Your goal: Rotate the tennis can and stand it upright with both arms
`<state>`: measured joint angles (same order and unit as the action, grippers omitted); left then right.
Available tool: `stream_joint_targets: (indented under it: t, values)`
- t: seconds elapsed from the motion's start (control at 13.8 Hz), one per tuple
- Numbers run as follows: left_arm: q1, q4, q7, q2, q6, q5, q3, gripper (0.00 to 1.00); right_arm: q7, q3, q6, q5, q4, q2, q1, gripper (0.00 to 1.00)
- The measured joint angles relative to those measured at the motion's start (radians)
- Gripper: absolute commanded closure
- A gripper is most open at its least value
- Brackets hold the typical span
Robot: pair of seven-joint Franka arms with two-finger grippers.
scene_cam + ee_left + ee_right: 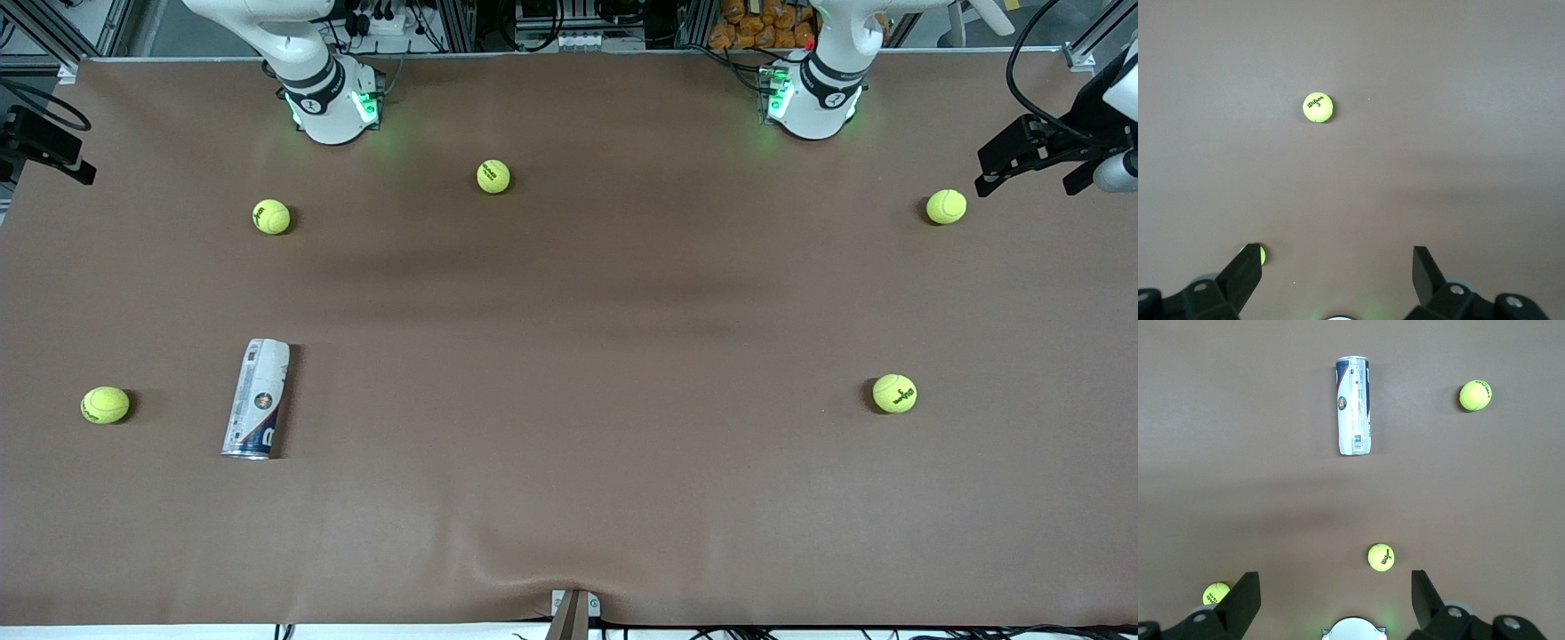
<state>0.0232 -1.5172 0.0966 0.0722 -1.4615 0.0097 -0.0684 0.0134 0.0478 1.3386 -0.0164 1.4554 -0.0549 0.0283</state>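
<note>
1. Near the front edge, toward the right arm's end of the table [569, 498]: the can [257, 398] lies on its side, silver rim end nearest the front camera, body angled slightly off square to the edge.
2. Bare brown cloth on every side of the can; nothing touches it.
3. Ball A [105, 404] sits beside the can, closer to the table's end, well apart from it.
4. Ball B [894, 393] lies about as near the camera as the can, toward the left arm's end, open cloth all around.
5. Wide middle of the table between can and ball B carries nothing but a cloth wrinkle at the front edge.
6. Farther from the camera: ball C [271, 216], then ball D [946, 206] close to the left arm's end edge, then ball E [493, 176] between the two bases.
7. Right gripper [1335, 597]: up high over the table, fingers [1245, 597] spread apart, nothing between them. Its wrist view looks down on the can [1353, 405] and three balls.
8. Left gripper [1338, 273]: also up high over its own end, fingers [1246, 273] spread apart, nothing between them; one ball [1318, 107] sits in clear cloth below it.
9. Both bases stand at the edge farthest from the camera, green lights on.
</note>
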Motion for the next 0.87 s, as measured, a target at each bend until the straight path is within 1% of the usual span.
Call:
stream_joint_targets:
  t: [0.58,0.73,0.87]
  values:
    - [-0.002,0.001,0.000,0.000,0.002,0.000,0.002,0.00,0.001,0.004,0.007,0.000,0.018,0.004,0.000,0.00]
    - [-0.002,0.002,0.000,0.000,0.003,0.000,0.003,0.00,0.010,0.008,0.075,0.000,0.081,0.010,0.000,0.00]
    - [-0.002,0.002,0.000,0.000,0.004,0.000,0.003,0.00,0.031,0.010,0.177,0.000,0.169,0.027,0.001,0.00]
